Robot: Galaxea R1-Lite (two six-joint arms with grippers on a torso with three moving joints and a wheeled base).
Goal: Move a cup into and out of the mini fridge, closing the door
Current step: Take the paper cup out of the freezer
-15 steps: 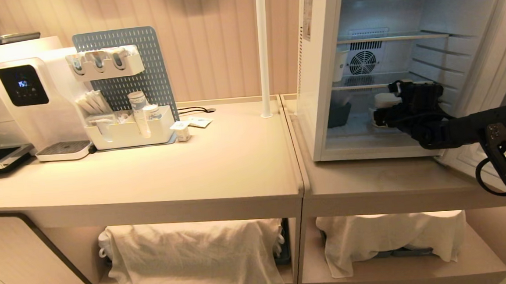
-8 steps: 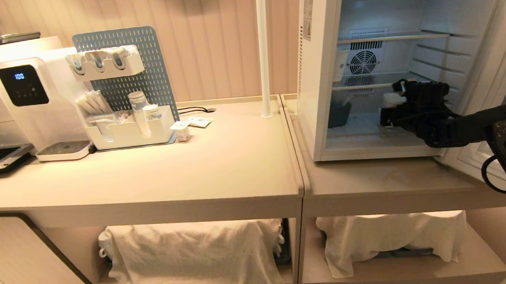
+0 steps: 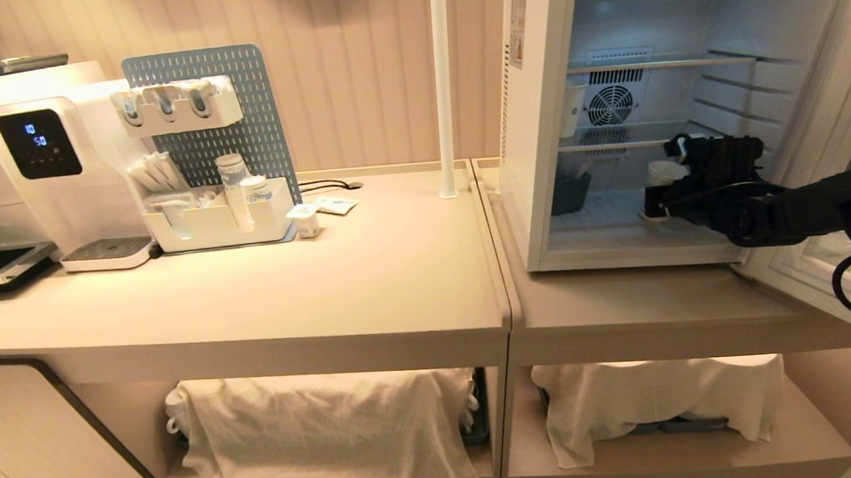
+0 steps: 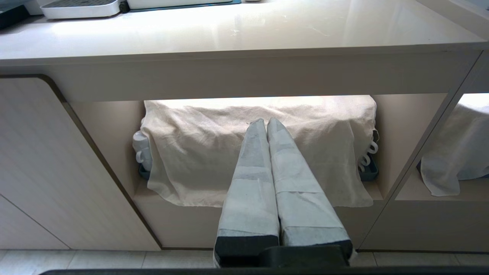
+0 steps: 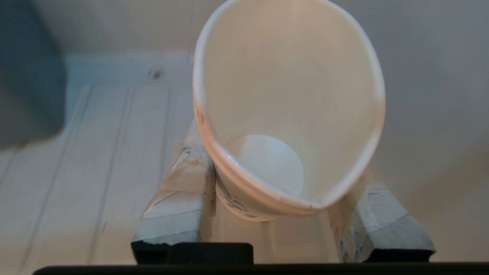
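The mini fridge (image 3: 538, 151) stands on the right counter with its door (image 3: 841, 88) swung open to the right. On its lower level is the white paper cup (image 3: 667, 171). My right gripper (image 3: 660, 180) reaches in from the right and is shut on the cup. In the right wrist view the taped fingers (image 5: 183, 191) press both sides of the cup (image 5: 290, 95), squeezing its rim oval; the right gripper (image 5: 280, 168) holds it below the rim. My left gripper (image 4: 266, 121) is parked low before the counter, shut and holding nothing.
A dark container (image 3: 569, 192) sits at the fridge's left inside. On the left counter are a water dispenser (image 3: 43, 144), an organizer tray (image 3: 210, 222) with a cup stack (image 3: 234, 184), and a creamer tub (image 3: 304, 218). A white pole (image 3: 442, 83) rises beside the fridge. Cloth-covered trays (image 3: 326, 422) fill the lower shelves.
My right gripper's fingers have closed in on the cup. Gripper and cup have shifted slightly to the right inside the fridge. The left arm has not moved.
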